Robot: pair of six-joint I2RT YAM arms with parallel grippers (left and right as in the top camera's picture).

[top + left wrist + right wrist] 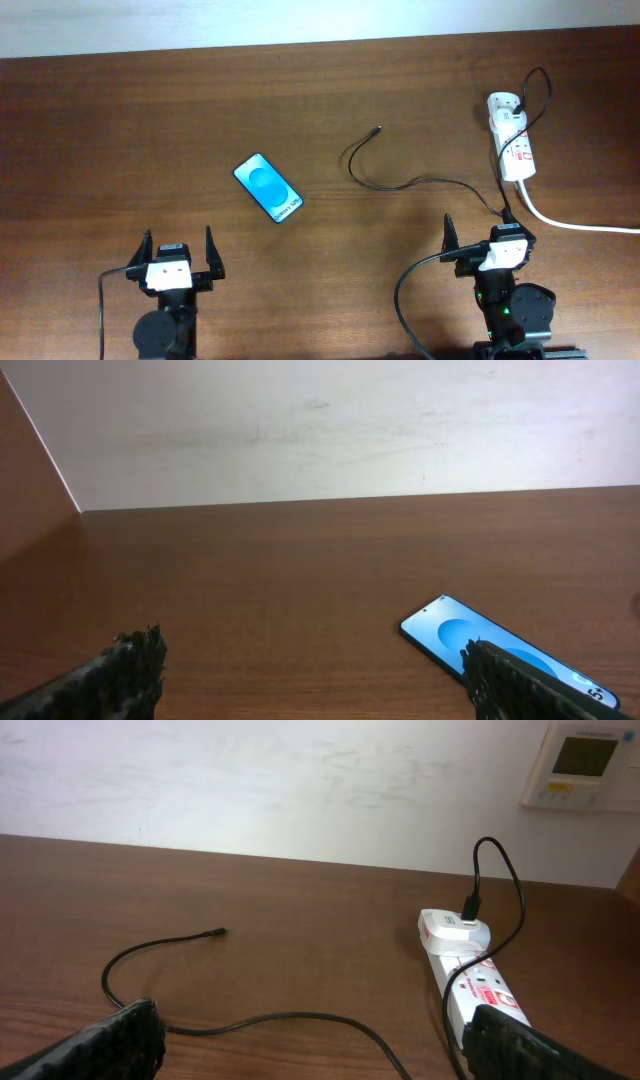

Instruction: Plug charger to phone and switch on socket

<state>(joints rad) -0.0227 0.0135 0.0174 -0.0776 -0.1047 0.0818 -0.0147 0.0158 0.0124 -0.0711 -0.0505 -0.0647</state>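
Observation:
The phone [268, 187] lies flat on the wooden table, blue screen up, and shows at the lower right of the left wrist view [470, 639]. The charger's thin black cable [410, 183] curls across the table, its connector tip [376, 129] free; the tip also shows in the right wrist view [217, 932]. Its plug [510, 116] sits in the white socket strip [514, 146], also in the right wrist view [478, 990]. My left gripper [179, 256] is open and empty, below the phone. My right gripper [487, 240] is open and empty, below the socket.
The socket's thick white cord [580, 225] runs off to the right edge. A white wall [320, 430] stands behind the table's far edge. A wall control panel [585, 765] hangs at the upper right.

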